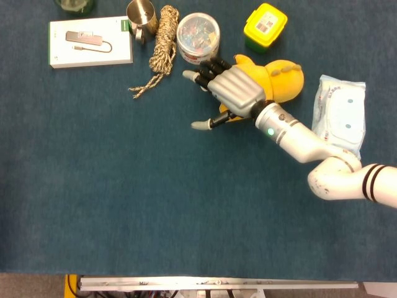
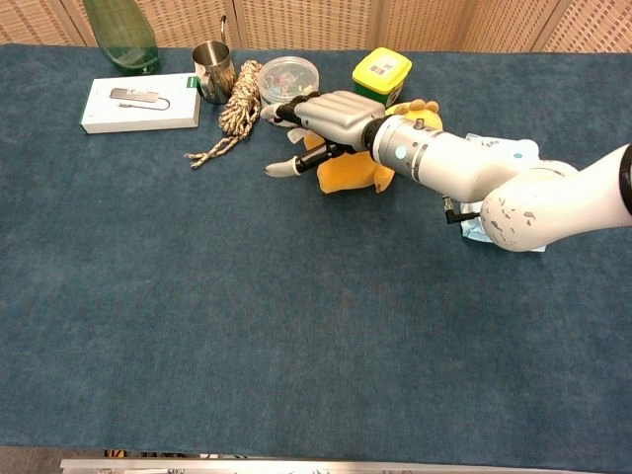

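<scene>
Tabletop [image 1: 124,205]: blue cloth, wide bare stretch toward the near edge; objects crowded along the far edge. Yellow plush toy [image 1: 279,79], soft, lying on its side between the clear tub of clips [image 1: 198,37], the yellow-lidded box [image 1: 265,25] and the wet-wipes pack [image 1: 340,115]. Right hand [image 1: 229,90]: fingers spread, resting over the toy's left end, gripping nothing, thumb stretched out above bare cloth. Braided rope [image 1: 162,46] lies nearby.

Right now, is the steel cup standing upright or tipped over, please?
Upright: the steel cup stands on its base beside the rope, open mouth facing up.
</scene>
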Controlling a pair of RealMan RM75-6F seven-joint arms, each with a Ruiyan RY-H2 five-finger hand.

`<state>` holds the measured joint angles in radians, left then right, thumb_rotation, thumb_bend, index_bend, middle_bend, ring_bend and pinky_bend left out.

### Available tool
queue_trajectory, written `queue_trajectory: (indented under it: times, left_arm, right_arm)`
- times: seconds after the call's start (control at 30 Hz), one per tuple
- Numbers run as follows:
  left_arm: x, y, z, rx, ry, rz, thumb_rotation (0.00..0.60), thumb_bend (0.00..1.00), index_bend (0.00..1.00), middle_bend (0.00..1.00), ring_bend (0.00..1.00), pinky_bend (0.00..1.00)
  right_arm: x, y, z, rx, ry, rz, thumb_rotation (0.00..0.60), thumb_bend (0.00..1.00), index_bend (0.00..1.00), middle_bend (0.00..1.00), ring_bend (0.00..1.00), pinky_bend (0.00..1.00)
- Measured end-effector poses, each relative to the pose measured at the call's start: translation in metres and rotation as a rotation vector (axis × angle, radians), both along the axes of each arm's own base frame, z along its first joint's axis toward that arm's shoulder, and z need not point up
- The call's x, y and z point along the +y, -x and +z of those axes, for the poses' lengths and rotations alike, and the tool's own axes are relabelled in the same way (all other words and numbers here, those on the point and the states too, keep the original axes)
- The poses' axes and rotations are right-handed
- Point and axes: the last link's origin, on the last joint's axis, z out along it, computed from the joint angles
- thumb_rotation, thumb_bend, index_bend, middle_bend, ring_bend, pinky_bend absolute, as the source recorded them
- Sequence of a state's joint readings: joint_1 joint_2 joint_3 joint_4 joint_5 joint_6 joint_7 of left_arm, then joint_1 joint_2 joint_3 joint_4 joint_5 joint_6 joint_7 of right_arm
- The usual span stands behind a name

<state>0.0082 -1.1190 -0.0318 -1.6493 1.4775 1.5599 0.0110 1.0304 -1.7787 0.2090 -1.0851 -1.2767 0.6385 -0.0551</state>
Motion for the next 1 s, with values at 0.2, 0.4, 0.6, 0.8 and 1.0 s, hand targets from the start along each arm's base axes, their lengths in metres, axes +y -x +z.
queue_trajectory:
  times: [0.2, 0.4, 0.6, 0.8, 1.0]
  left_arm:
    - [-0.001, 0.001, 0.0, -0.004, -0.005, 0.002, 0.6, 0.14, 0.14, 0.15, 0.16, 0.05]
    - [-0.001, 0.001, 0.0, -0.004, -0.005, 0.003, 0.6, 0.14, 0.14, 0.15, 0.16, 0.05]
    - [-0.001, 0.0, -0.001, -0.005, -0.003, -0.002, 0.6, 0.14, 0.14, 0.15, 0.16, 0.05]
    - [-0.002, -0.003, -0.001, -0.008, -0.005, -0.008, 0.6, 0.14, 0.14, 0.15, 0.16, 0.05]
    - [-0.002, -0.004, -0.001, -0.008, -0.001, -0.011, 0.6, 0.14, 0.14, 0.15, 0.16, 0.05]
  right_arm:
    - [0.006, 0.002, -0.007, 0.016, -0.02, 0.02, 0.098, 0.0, 0.08, 0.15, 0.0, 0.0]
    - [0.014, 0.002, -0.008, 0.017, -0.031, 0.047, 0.099, 0.0, 0.08, 0.15, 0.0, 0.0]
    - [0.023, -0.002, -0.004, -0.011, -0.04, 0.072, 0.098, 0.0, 0.08, 0.15, 0.0, 0.0]
    - [0.029, -0.01, 0.008, -0.066, -0.032, 0.097, 0.098, 0.0, 0.08, 0.15, 0.0, 0.0]
    - [0.025, -0.009, 0.027, -0.1, 0.011, 0.098, 0.098, 0.0, 0.08, 0.15, 0.0, 0.0]
